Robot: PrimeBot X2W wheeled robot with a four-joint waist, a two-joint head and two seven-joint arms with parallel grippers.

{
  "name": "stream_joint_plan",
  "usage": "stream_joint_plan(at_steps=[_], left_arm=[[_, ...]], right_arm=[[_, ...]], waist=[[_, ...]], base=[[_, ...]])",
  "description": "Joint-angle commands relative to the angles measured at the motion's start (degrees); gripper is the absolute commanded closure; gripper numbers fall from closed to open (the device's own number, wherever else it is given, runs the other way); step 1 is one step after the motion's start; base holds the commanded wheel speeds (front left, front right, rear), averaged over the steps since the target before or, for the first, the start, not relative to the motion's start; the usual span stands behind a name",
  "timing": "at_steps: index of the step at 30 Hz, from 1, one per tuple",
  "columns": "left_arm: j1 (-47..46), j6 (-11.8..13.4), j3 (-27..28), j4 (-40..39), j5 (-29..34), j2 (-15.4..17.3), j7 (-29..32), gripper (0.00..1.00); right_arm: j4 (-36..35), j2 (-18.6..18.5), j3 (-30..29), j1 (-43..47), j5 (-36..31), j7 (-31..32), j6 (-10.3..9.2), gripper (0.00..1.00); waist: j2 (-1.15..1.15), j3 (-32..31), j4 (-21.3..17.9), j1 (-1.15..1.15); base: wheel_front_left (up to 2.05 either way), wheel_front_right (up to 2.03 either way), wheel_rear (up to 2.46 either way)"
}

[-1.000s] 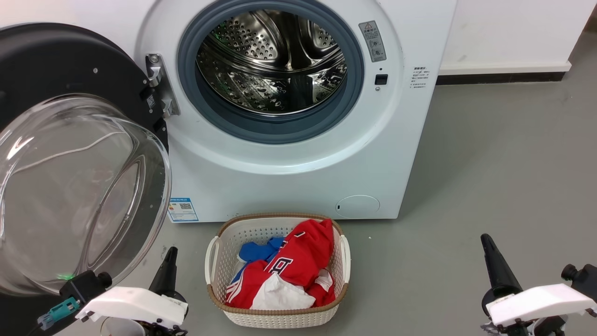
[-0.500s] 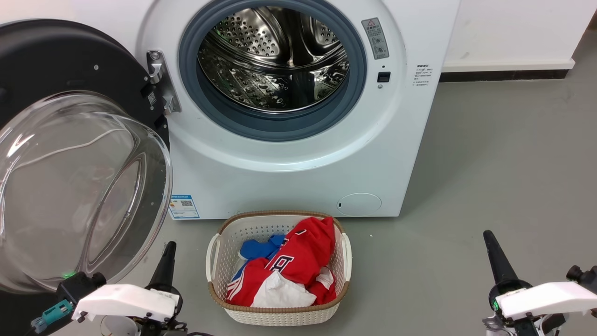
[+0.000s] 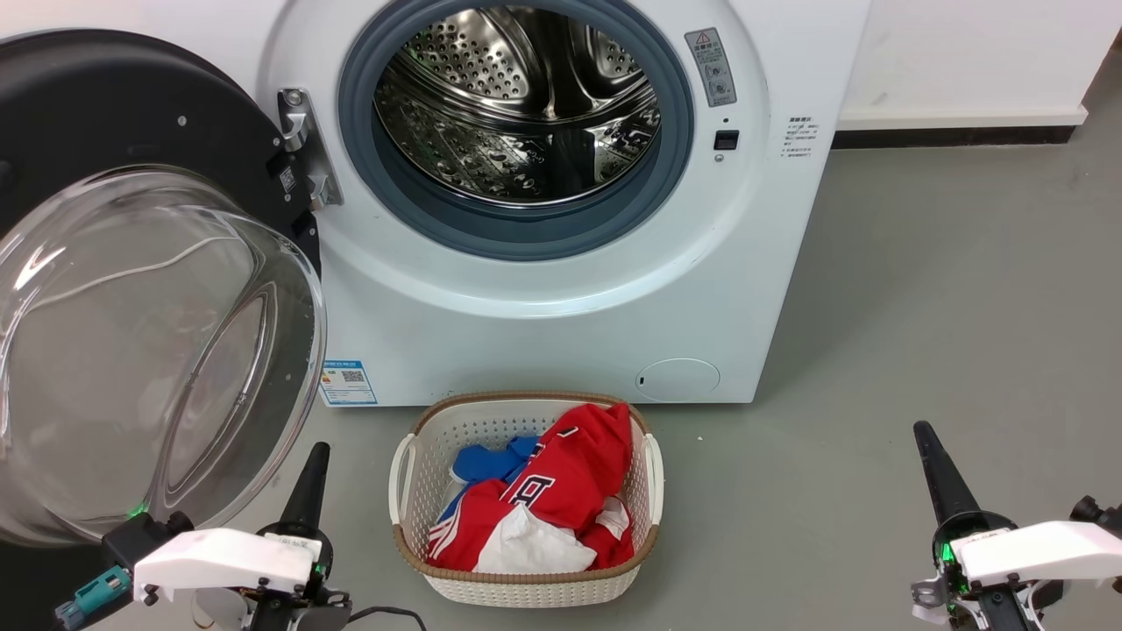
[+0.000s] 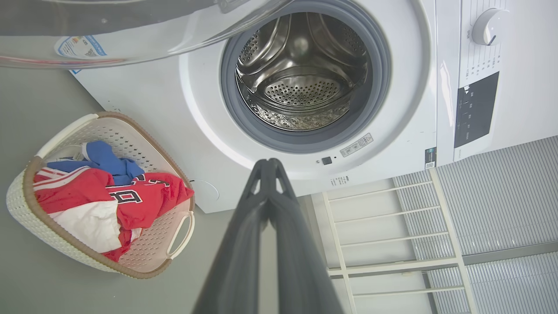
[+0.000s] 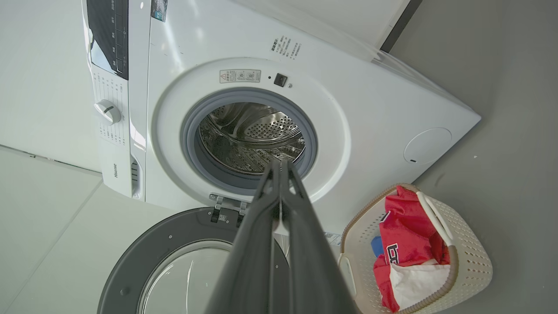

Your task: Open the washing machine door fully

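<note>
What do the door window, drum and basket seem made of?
Door window: clear glass, possibly plastic; glossy, see-through, with bright streak reflections. Drum: polished metal, likely stainless steel; mirror-like glints, punched holes. Basket: white matte plastic, moulded perforations, with a brown woven-look rim.

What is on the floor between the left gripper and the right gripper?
In the head view, a laundry basket of clothes, nearer the left gripper.
</note>
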Motion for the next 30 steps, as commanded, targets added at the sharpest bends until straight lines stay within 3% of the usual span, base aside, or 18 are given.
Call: stream_joint_plan(at_steps=[1,30], left_arm=[[-1.3,-0.6,0.7,-0.1,-1.0,-0.2,0.3,1.0],[-2.6,-4.2,5.3,1.7,-11.9,-3.5,3.1,1.0]], right_arm=[[-0.1,-0.2,-0.2,-1.5,1.5,0.3,0.01,1.0],[1.9,-0.2,-1.3,-3.3,16.4,2.0,0.0,1.0]], waist=[[0.0,0.0,0.0,0.0],[0.0,1.1,0.6,0.0]], base=[[0.0,0.0,0.0],[0.0,0.0,0.0]])
